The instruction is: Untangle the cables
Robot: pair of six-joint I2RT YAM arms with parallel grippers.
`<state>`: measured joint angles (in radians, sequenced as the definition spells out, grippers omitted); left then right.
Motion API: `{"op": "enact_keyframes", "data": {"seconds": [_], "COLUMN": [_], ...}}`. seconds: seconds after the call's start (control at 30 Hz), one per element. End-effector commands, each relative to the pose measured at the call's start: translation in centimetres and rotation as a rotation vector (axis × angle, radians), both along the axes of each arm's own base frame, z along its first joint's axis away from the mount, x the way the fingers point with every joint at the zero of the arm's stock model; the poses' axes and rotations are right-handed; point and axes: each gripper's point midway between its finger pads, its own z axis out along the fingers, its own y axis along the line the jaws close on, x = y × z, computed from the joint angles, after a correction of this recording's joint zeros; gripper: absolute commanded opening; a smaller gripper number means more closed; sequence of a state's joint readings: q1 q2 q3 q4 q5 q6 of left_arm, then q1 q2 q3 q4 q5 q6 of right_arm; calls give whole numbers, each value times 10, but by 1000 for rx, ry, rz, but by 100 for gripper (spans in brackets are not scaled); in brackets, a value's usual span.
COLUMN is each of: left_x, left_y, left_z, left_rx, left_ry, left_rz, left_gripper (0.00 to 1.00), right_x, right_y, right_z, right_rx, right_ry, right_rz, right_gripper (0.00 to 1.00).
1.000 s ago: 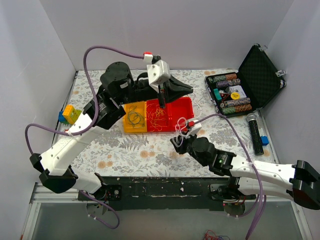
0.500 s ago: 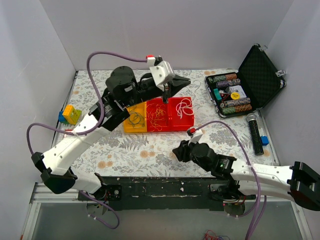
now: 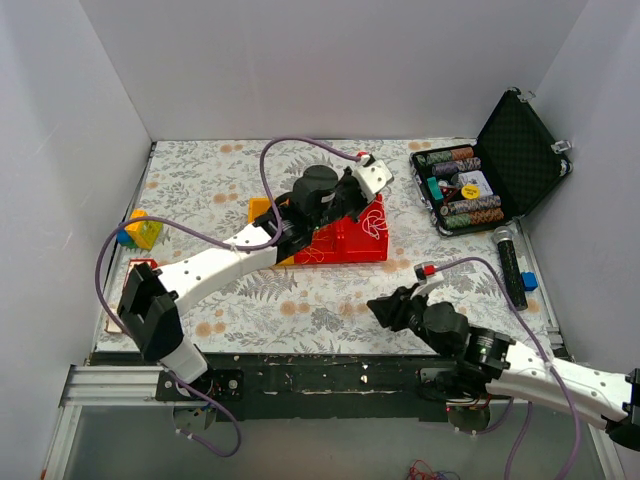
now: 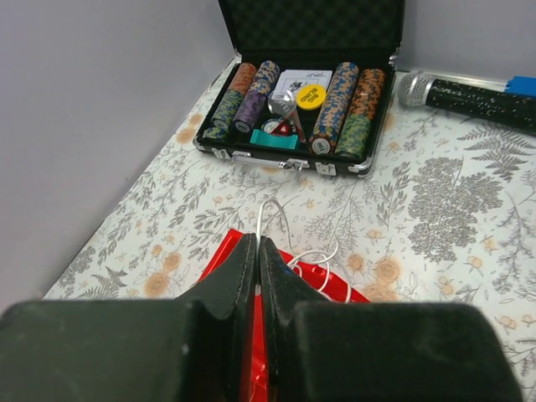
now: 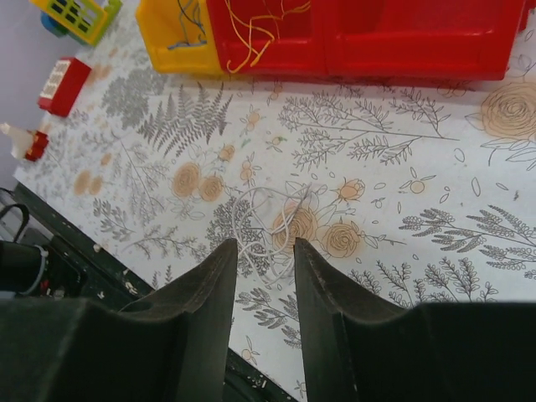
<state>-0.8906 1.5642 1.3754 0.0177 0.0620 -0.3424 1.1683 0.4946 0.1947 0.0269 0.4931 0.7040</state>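
Floral mat (image 3: 300,290) in a white-walled booth, with sorting bins mid-table and clutter at the sides. The cables are split up:
- yellow-orange wires (image 5: 255,23) in the red bin (image 5: 377,33)
- green-blue wires (image 5: 191,15) in the yellow bin (image 5: 163,42) touching it
- one white cable (image 4: 280,228) at the red bin's right end
- a whitish loop (image 5: 272,213) loose on the mat near the front edge

Reads as sort-by-colour, with that loop the odd one out.

Left gripper (image 4: 256,244) is pinched fully together over the red bin, tips aimed at the poker chip case (image 4: 301,92). Can't tell whether a strand is caught between the pads.

Right gripper (image 5: 264,251) is parted by a moderate gap with nothing in it, hanging over the loop. Looks lined up for a pick.

Room: there's open mat around the loop, but the table's front edge is close behind it. The left arm lies across both bins, so the right arm's way in there looks tight. Microphone (image 3: 512,265) and red brick (image 5: 63,79) are well off to the sides.
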Motion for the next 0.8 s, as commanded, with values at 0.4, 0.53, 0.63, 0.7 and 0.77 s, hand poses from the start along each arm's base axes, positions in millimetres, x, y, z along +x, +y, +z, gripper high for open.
{"op": "enact_keyframes", "data": {"seconds": [0.4,0.53,0.63,0.7,0.77], "left_x": [68,82,89,89,83], "left_y": [2,4,7,8,6], "left_z": [-49,-57,-62,-74,-85], "left_rx": [80,95,107,140,168], "left_ry": [-80,-90,-114,-98,-61], "left_rz": [108,147,170,163,138], "left_gripper": [0,0,0,0,3], "right_x": [8,8,8,8,9], "right_y": [-37,-37,-36,-35,-34], "right_z": [24,25,27,27,27], "right_rx": [18,23,27,26,17], "right_ry": [-20,-23,-24,-27,-32], "right_rz": [-146,-146,-143,-138,-136], "right_gripper": [40,40,40,40,40]}}
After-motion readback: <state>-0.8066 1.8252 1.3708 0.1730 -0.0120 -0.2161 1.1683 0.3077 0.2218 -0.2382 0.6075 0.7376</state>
